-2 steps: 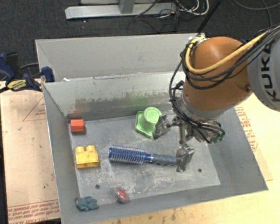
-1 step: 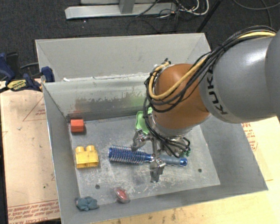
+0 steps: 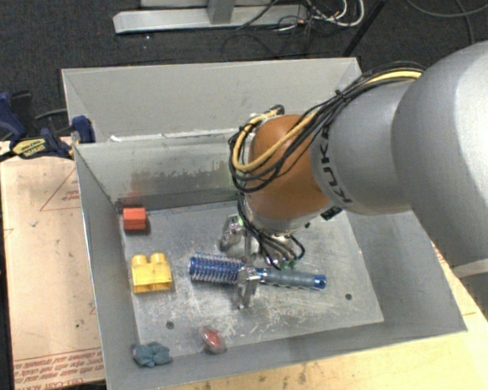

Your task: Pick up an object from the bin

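The pincer point(image 3: 241, 266) hangs low over the middle of the bin point(image 3: 339, 309) with its fingers spread. One metal tip sits on the far side of a blue brush point(image 3: 213, 271) and the other on the near side, so the brush's neck lies between them. Whether either tip already touches it I cannot tell. The brush rests flat on the bin floor. Its long axis runs across the view from left to right, dipping a little toward the near edge at the right. The bristled head points left, and the slim handle points right, ending just past the arm's orange wrist cover. The line between the two tips crosses that axis nearly square, which is, I judge, what a closing move needs: the fingers would meet on the narrow neck, not along the length. The other things lie well apart to the left: a red block point(image 3: 134, 219), a yellow brick point(image 3: 151, 273), a blue-grey lump point(image 3: 152, 354) and a small pinkish piece point(image 3: 212, 340) near the front wall.
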Tool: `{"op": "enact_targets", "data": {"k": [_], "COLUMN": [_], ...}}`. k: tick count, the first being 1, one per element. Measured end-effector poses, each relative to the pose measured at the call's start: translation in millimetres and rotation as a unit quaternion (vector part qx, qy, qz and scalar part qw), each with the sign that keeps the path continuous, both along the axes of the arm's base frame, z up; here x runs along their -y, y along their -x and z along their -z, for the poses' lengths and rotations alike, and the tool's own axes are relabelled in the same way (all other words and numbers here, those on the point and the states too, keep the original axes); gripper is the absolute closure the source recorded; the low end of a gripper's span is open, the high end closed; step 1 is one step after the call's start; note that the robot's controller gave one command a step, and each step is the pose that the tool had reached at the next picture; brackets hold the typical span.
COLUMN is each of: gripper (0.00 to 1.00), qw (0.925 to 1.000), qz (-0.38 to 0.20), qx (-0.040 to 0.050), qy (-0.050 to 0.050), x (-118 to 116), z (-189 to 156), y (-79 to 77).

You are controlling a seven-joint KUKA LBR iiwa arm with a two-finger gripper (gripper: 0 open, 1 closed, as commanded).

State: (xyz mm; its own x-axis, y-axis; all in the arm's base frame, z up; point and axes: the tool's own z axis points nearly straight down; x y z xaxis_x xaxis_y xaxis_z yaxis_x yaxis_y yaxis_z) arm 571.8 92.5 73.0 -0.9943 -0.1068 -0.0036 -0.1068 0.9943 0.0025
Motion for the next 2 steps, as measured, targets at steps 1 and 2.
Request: {"op": "enact_targets", "data": {"k": [1,2], "gripper": [1.0,1.0], "qw": [1.0,0.9802], "qz": [0.0,-0.198], "qx": [0.0045,0.0035], "qy": [-0.001,0.001], "x": [-0.6,-25.8], "z": [-3.8,-204.6], "y": [-2.7,-11.7]}}
